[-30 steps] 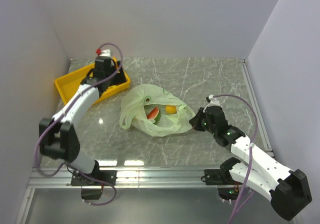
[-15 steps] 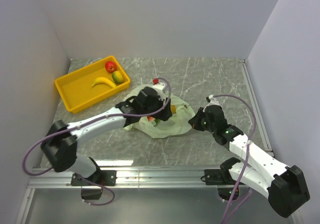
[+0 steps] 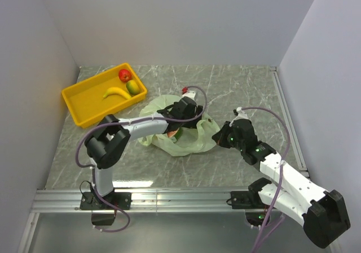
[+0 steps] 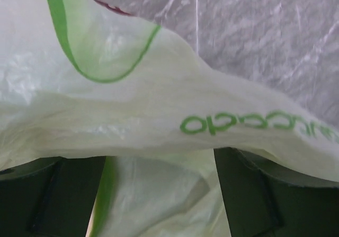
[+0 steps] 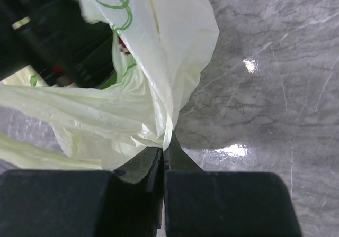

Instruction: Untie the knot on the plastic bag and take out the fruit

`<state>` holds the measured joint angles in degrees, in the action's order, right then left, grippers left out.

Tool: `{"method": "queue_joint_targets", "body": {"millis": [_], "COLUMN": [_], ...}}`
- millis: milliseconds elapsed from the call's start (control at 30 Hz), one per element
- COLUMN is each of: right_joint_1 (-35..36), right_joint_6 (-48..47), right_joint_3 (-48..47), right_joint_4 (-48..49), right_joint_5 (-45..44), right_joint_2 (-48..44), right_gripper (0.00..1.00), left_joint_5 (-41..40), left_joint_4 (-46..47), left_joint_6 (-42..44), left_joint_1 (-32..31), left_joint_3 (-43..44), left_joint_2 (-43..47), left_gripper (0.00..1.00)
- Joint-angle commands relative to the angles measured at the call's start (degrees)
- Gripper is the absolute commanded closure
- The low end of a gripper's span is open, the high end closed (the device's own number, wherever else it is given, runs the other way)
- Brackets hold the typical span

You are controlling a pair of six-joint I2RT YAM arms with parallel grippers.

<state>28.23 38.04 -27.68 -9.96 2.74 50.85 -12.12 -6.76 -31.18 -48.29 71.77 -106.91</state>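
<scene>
Already open at mid-table, the bag [image 3: 189, 144] shows no knot; the tray [image 3: 90, 101] holds an apple [image 3: 124, 74], banana [image 3: 114, 92] and mango [image 3: 133, 86]. The right gripper [image 5: 163, 157] is clamped on the bag's rim; the left gripper [image 4: 159, 194], jaws apart, sits in its mouth, where fruit [image 3: 172, 133] is left to lift out.

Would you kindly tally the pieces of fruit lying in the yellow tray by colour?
Red: 1, the apple
Yellow: 1, the banana
Green with red: 1, the mango
Total: 3, all in the yellow tray
</scene>
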Motion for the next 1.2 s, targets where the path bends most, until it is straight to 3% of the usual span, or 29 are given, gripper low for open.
{"method": "queue_joint_targets", "body": {"millis": [0,233,333,433,467,567,967,1167], "right_joint_1": [-0.3,-0.3,-0.3,-0.2,-0.3,-0.3,-0.5,-1.4], "right_joint_6": [0.4,0.5,0.8,0.5,0.5,0.4,-1.7,-2.1], "right_joint_3": [-1.0,-1.2,-1.1,-1.1,-1.1,-1.1,-3.8,-6.0], "right_joint_4": [-0.1,0.2,0.7,0.7,0.6,0.6,0.9,0.1], "right_joint_5": [0.7,1.6,1.9,1.3,1.1,0.4,-4.0,-6.4], "right_joint_2": [-1.5,-0.4,0.1,0.1,0.1,0.0,2.4,4.9], "right_gripper": [1.00,1.00,1.00,1.00,1.00,1.00,1.00,1.00], "left_joint_5": [-2.5,-4.9,-5.3,-4.8,-4.2,-2.5,11.4,10.9], "left_joint_4": [4.7,5.8,6.3,6.0,5.9,5.0,-3.9,-6.8], "left_joint_6": [-1.2,-0.9,-0.6,0.2,0.3,0.9,6.6,8.9], "left_joint_1": [0.1,0.1,0.2,0.2,0.2,0.1,0.0,0.6], "left_joint_3": [3.6,7.0,7.6,8.0,7.7,5.8,-4.6,-10.9], "left_joint_2": [-3.2,-9.9,-11.2,-11.7,-10.6,-6.9,10.9,23.0], "left_gripper": [0.14,0.18,0.28,0.42,0.57,0.75,0.73,0.73]}}
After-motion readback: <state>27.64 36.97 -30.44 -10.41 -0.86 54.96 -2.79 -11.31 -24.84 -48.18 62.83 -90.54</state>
